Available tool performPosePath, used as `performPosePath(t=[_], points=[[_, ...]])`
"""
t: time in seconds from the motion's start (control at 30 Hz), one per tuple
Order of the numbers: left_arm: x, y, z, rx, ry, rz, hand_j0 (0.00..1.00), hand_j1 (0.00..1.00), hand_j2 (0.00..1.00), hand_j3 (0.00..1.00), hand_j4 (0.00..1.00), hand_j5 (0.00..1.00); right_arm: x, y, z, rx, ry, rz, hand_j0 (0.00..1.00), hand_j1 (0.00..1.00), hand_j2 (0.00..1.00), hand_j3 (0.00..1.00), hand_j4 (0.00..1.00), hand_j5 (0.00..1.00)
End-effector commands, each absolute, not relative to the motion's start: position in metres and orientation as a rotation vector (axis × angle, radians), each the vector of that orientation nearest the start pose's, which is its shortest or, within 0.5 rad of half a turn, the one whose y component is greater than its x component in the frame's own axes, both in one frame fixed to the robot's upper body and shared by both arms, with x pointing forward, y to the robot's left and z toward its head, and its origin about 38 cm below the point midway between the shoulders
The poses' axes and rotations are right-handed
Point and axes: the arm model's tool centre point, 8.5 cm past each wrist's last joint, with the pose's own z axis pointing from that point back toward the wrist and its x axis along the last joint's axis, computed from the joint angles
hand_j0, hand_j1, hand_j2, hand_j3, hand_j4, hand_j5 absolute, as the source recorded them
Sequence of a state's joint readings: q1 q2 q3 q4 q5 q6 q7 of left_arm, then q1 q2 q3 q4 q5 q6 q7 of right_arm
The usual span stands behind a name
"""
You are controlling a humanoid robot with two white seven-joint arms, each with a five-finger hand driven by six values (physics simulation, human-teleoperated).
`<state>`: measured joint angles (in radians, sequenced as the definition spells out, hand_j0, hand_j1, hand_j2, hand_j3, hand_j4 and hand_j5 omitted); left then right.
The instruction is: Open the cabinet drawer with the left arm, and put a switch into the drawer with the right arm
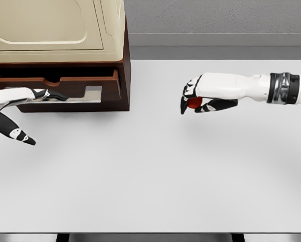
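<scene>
Two white arms reach over a pale surface (pixel 150 191); the left arm enters at the picture's left edge, the right arm from the right edge. At upper left stands a dark brown cabinet (pixel 124 65) carrying a cream-coloured appliance (pixel 55 25) on its top; the cabinet's drawer (pixel 80 83) is pulled out toward the camera, its front panel showing a notched handle cut-out, and a light grey patch shows beside the fingers at its front. The left hand (pixel 19 108) sits at the drawer's front, fingers spread; the upper fingers (pixel 52 94) lie stretched along the drawer face, touching or just in front of it, while a lower finger points down and away over the surface; it grips nothing that can be made out. The right hand (pixel 198 98) hovers above the surface, well apart from the cabinet and to its right; its black-tipped fingers curl around a small red object, the switch (pixel 193 103), which shows only partly between thumb and fingers; a faint shadow lies on the surface beneath the hand.
</scene>
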<state>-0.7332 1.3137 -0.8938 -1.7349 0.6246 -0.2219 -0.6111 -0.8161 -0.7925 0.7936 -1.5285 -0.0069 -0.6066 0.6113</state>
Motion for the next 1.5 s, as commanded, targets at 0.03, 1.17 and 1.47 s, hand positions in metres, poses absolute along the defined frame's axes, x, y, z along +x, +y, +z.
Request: performPosePath(t=[0.03, 1.17, 1.47], points=[[0.363, 0.367, 0.283, -0.163, -1.279, -1.464, 0.99, 0.99, 0.99, 0.99, 0.99, 0.99, 0.425, -0.228, 0.266, -0.019, 2.303, -2.791, 0.49, 0.49, 0.49, 0.49, 0.49, 0.49], [0.350, 0.377, 0.274, -0.176, -1.226, -1.448, 0.98, 0.98, 0.98, 0.98, 0.98, 0.98, 0.436, -0.200, 0.292, -0.179, 2.516, -2.656, 0.49, 0.49, 0.49, 0.49, 0.49, 0.49], [0.349, 0.378, 0.271, -0.182, -1.220, -1.445, 0.98, 0.98, 0.98, 0.98, 0.98, 0.98, 0.437, -0.189, 0.295, -0.202, 2.505, -2.639, 0.49, 0.49, 0.49, 0.49, 0.49, 0.49]])
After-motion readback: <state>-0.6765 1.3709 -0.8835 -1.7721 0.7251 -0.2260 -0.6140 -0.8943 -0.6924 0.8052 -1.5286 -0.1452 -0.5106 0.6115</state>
